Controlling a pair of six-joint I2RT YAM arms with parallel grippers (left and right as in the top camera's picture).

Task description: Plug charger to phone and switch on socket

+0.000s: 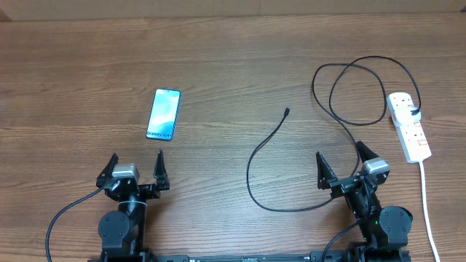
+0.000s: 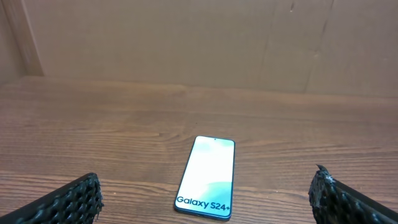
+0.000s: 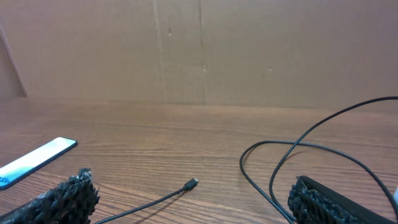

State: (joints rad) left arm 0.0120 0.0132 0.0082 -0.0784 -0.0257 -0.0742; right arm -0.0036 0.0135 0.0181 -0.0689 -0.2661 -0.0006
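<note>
The phone [image 1: 163,114] lies flat on the wooden table, screen lit light blue and reading "Galaxy S24+" [image 2: 207,178]; its edge also shows at the left of the right wrist view [image 3: 34,160]. The charger, a thin black cable [image 1: 256,156], loops across the table from the socket [image 1: 408,125] at the far right, and its free plug tip [image 1: 287,112] [image 3: 191,183] lies loose on the wood. My left gripper [image 1: 137,167] [image 2: 205,202] stands open just short of the phone. Near the cable's loops my right gripper [image 1: 341,164] [image 3: 189,202] is open and holds nothing.
A white cord [image 1: 428,211] runs from the socket toward the table's front right. A brown cardboard wall [image 2: 199,43] backs the table on the far side.
</note>
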